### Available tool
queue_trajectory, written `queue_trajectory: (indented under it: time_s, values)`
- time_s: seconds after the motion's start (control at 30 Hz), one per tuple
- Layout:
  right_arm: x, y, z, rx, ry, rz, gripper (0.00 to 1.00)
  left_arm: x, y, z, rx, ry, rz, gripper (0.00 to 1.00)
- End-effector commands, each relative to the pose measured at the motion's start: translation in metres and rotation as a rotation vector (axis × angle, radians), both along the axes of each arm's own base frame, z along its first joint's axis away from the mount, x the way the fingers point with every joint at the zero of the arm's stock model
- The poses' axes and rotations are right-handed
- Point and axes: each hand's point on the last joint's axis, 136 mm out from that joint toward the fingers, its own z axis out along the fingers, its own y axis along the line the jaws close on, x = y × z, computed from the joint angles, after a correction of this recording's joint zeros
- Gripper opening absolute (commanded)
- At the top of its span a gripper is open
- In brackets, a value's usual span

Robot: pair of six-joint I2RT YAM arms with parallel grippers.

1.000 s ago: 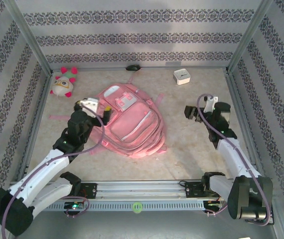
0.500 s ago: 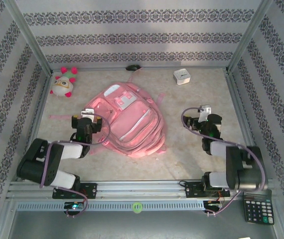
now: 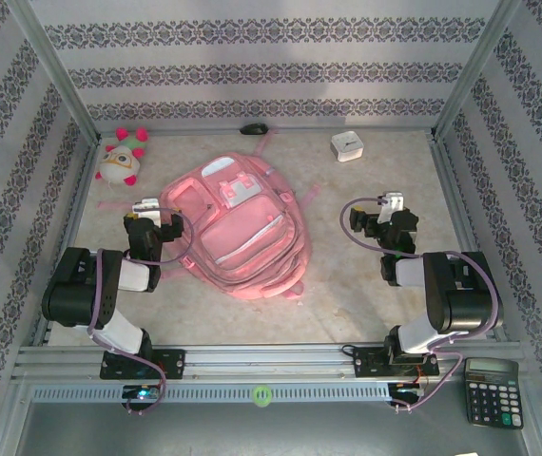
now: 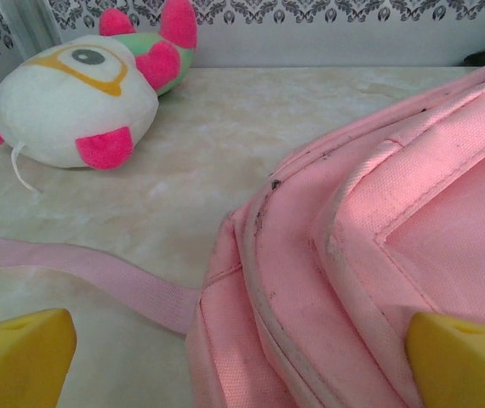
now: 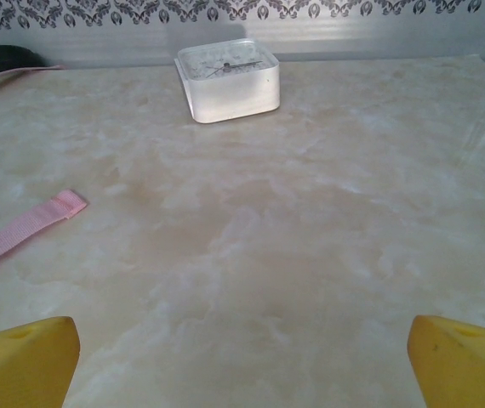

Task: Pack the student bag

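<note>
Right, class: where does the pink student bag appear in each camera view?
Top external: student bag, centre of the table.
Left wrist: its edge, lower right, close up.
Right wrist: a strap end at the left edge.
Shared landmark: the patterned back wall.

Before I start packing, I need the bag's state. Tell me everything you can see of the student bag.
The student bag is a large pink fabric backpack lying flat, front up, on the table. Its lighter pink front pockets look zipped. Thin pink straps trail loose from its left and far sides. Dark scuffs mark a seam. The open left gripper sits at its left edge; contact unclear.
</note>
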Motion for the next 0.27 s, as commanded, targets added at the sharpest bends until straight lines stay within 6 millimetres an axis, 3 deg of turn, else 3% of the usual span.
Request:
queue_trajectory:
  time_s: [0.0, 0.23]
  values:
    - [0.0071, -0.0019, 0.0143, -0.017, -0.049, -0.015, 0.98, 0.0056, -0.0033, -0.0004, -0.019, 0.014, -0.027, 0.99]
    - [0.0072, -0.0016, 0.0138, -0.013, -0.048, -0.01, 0.98, 0.0087, -0.0072, 0.0005, -0.012, 0.018, -0.049, 0.99]
